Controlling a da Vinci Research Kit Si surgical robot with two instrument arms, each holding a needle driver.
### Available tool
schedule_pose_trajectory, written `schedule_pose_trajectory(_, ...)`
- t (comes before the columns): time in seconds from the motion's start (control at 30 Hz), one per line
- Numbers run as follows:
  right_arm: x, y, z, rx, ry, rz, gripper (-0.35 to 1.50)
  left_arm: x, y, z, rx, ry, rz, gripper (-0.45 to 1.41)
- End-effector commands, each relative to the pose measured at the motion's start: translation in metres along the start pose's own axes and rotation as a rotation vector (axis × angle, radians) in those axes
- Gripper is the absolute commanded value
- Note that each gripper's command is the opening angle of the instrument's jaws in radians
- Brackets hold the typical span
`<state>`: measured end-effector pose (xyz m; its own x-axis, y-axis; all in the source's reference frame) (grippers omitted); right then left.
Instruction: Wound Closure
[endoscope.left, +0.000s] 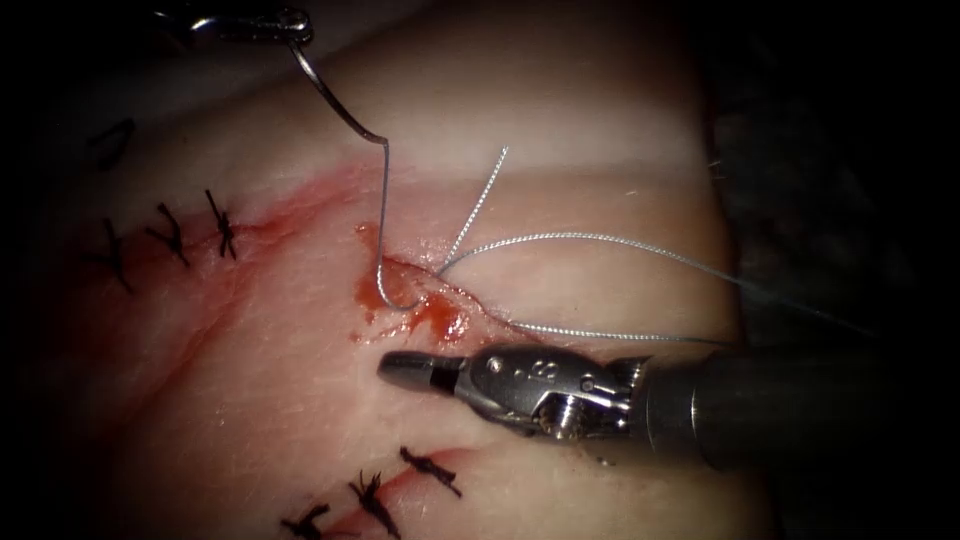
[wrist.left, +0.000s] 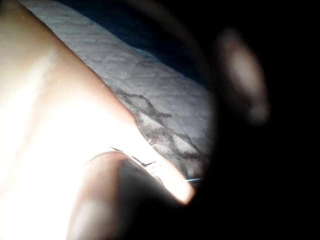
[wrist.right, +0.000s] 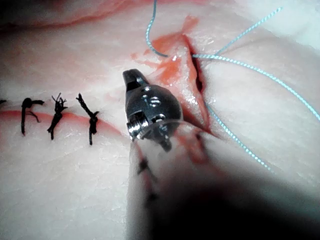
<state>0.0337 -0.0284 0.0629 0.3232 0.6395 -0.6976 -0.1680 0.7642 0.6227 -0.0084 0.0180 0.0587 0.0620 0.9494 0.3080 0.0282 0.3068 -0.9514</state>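
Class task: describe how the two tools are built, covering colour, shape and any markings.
The right gripper has dark, smooth, rounded jaws on a silver metal wrist with pins and a stamped marking, joined to a thick dark grey shaft. The left gripper is slim, silvery metal.

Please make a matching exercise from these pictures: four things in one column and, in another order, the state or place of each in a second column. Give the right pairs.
1. needle
2. left tool
3. right tool
4. red fluid

A. jaws shut, holding nothing
B. pooled at the cut
C. holds the needle's upper end
D. lower curve hooked in the tissue at the cut

Pairs: 1-D, 2-C, 3-A, 4-B
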Motion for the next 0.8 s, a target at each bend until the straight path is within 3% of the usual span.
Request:
schedule_pose_trajectory(0.03,0.0008,0.0000,0.0000,-0.007,0.015,0.006,-0.35,0.0002,-0.0005,0.0004,-0.001,-0.003,0.000,-0.45)
schedule_pose_trajectory(0.17,0.0030,0.0003,-0.0022,0.002,0.040,0.003,-0.35,0.0000,-0.0006,0.0005,-0.005,-0.021,0.002,-0.45)
schedule_pose_trajectory(0.27,0.0048,0.0002,-0.0036,-0.004,0.050,-0.058,0.00,-0.0002,-0.0006,0.0005,-0.008,-0.030,0.002,-0.45)
schedule_pose_trajectory(0.33,0.0055,0.0004,-0.0041,-0.013,0.055,-0.095,0.12,-0.0003,-0.0005,0.0005,-0.009,-0.033,0.001,-0.45)
schedule_pose_trajectory(0.4,0.0057,0.0007,-0.0040,-0.024,0.058,-0.127,0.10,-0.0002,-0.0003,0.0006,-0.010,-0.036,-0.002,-0.45)
schedule_pose_trajectory(0.57,0.0053,0.0018,-0.0025,-0.043,0.062,-0.244,0.27,-0.0002,0.0003,0.0006,-0.017,-0.038,-0.002,-0.45)
schedule_pose_trajectory(0.6,0.0052,0.0020,-0.0022,-0.047,0.059,-0.257,0.34,-0.0001,0.0004,0.0005,-0.023,-0.037,-0.004,-0.45)
schedule_pose_trajectory(0.7,0.0048,0.0025,-0.0013,-0.058,0.043,-0.285,0.91,-0.0001,0.0010,0.0005,-0.041,-0.034,0.006,-0.45)
schedule_pose_trajectory(0.73,0.0046,0.0026,-0.0010,-0.061,0.039,-0.293,0.98,0.0000,0.0012,0.0004,-0.048,-0.033,0.009,-0.45)
schedule_pose_trajectory(0.77,0.0044,0.0026,-0.0009,-0.061,0.039,-0.295,0.93,0.0000,0.0014,0.0003,-0.051,-0.034,0.012,-0.45)
schedule_pose_trajectory(0.8,0.0043,0.0027,-0.0009,-0.061,0.039,-0.296,0.74,0.0001,0.0017,0.0002,-0.055,-0.035,0.015,-0.45)
